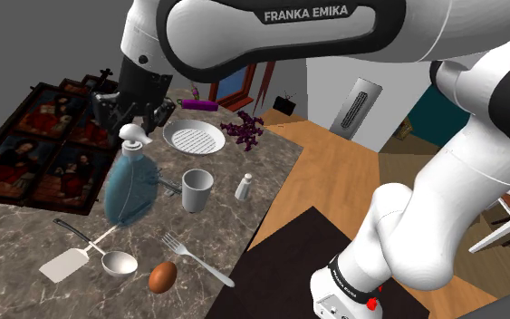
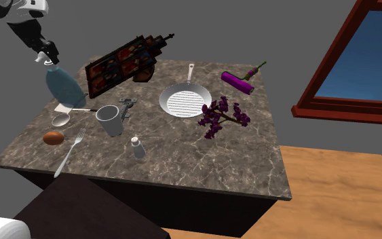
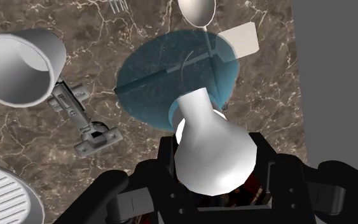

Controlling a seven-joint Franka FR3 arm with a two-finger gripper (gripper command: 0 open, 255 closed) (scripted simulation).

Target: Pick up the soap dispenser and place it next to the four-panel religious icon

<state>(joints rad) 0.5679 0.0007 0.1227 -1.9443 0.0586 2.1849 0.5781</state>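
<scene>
Pincer (image 1: 135, 122) clenched on the white pump top (image 1: 133, 136) of the blue soap dispenser (image 1: 131, 186), up off the table (image 1: 8, 245) at four o'clock from the icon (image 1: 40, 145) in the shoulder view, probably light, slippery, best held at that thin neck.

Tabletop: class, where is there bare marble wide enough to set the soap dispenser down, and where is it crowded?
Widest free patch: the table between the salt shaker, the purple flowers and the near edge in the second exterior view. A smaller one lies between the four-panel icon and the spatula. Crowded: around the mug, spoon, egg and fork.
</scene>
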